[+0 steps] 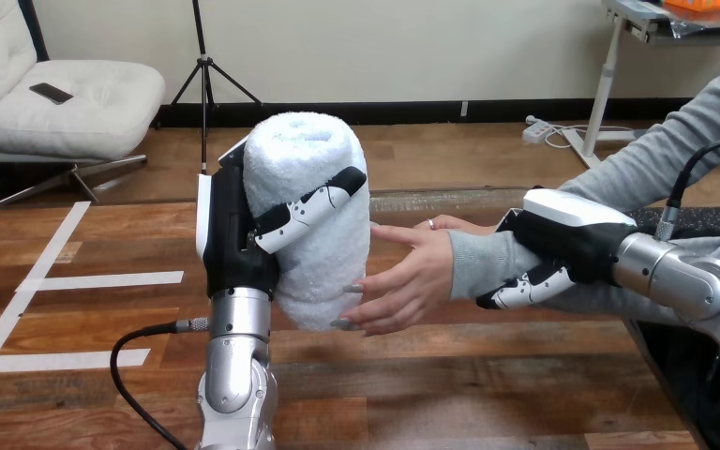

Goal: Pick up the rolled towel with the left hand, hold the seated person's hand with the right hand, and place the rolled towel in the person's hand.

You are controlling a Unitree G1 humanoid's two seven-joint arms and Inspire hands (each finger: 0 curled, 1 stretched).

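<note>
Rolled towel [307, 216] upright in left hand [232, 246], beside person's hand [414, 277].

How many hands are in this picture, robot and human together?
3. The robot's left hand, at left, has fingers curled round the upright rolled towel. The person's hand is open beside the towel, mid-picture. The robot's right hand clasps the person's wrist at right.

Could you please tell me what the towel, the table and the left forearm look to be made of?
Towel: white terry cloth, judging by its fuzzy, matte pile.
Table: wood or a wood-look laminate, in brown planks with visible grain and a slight sheen.
Left forearm: probably metal, since it is silver with bright reflections, though painted plastic cannot be ruled out.
</note>
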